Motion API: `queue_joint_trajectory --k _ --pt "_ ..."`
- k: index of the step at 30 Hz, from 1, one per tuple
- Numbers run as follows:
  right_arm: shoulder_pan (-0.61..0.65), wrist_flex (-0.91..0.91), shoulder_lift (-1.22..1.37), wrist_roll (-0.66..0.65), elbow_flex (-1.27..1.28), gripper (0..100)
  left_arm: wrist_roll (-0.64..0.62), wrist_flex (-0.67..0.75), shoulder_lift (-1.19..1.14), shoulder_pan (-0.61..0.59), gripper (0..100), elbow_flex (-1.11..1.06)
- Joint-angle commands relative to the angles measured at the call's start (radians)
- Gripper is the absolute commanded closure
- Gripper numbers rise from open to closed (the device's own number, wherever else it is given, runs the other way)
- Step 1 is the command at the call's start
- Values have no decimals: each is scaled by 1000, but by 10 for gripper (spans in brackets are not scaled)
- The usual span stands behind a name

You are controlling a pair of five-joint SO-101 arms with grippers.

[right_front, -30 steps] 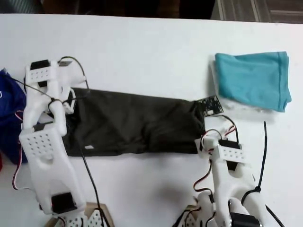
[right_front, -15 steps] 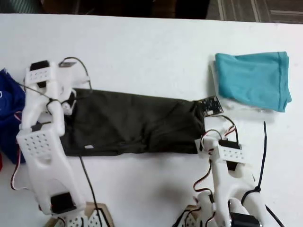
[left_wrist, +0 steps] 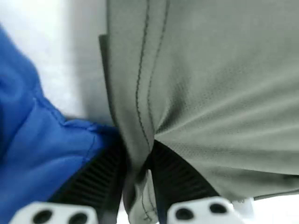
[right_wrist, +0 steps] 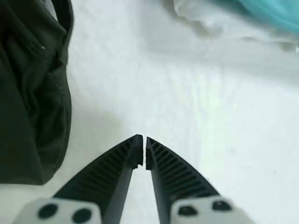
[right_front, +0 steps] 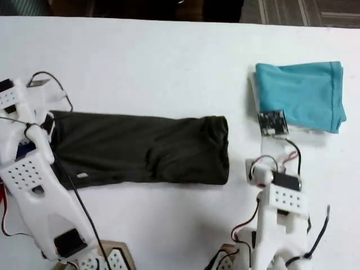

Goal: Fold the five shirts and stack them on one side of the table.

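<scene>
- While the left gripper has one end of it, the dark olive fabric shirt, folded into a long strip, lies on the white table. Its other end is free, near the right arm but apart from it.
- High view, stack: past the right arm's wrist, a teal folded shirt sits on a white folded shirt. I'd judge two done and this the third, mid-fold.
- Left wrist view: the left gripper is pinching a bunched hem of the dark olive fabric shirt, and the cloth runs on ahead of the fingertips. A crumpled royal-blue fabric shirt touches the outer side of one finger, not yet folded.
- Right wrist view: the right gripper is pressed together on nothing, over bare table. The olive strip's free end is just beside the fingers. The teal and white stack is farther ahead of the tips.
- Next move, my read: carry the pinched end over toward the free end to halve the strip. The right gripper would need to spread and pin or take the free end so the cloth doesn't drag. Then onto the teal stack.
- Writing: a small pale tag shows on the olive strip near the left gripper's end, too small to read. No other legible print.
</scene>
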State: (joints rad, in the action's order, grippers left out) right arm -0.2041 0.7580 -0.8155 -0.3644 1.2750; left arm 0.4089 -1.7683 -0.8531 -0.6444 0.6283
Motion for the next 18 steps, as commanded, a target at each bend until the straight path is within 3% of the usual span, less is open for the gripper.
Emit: queue_joint_trajectory --k 1,9,18 --pt "-16 -56 -50 -38 80 978 3 -21 153 21 974 -62" --pt "-15 -147 -58 -54 160 978 -35 -20 617 265 974 -409" --pt "-53 -147 -62 -49 160 978 -144 20 928 730 974 -506"
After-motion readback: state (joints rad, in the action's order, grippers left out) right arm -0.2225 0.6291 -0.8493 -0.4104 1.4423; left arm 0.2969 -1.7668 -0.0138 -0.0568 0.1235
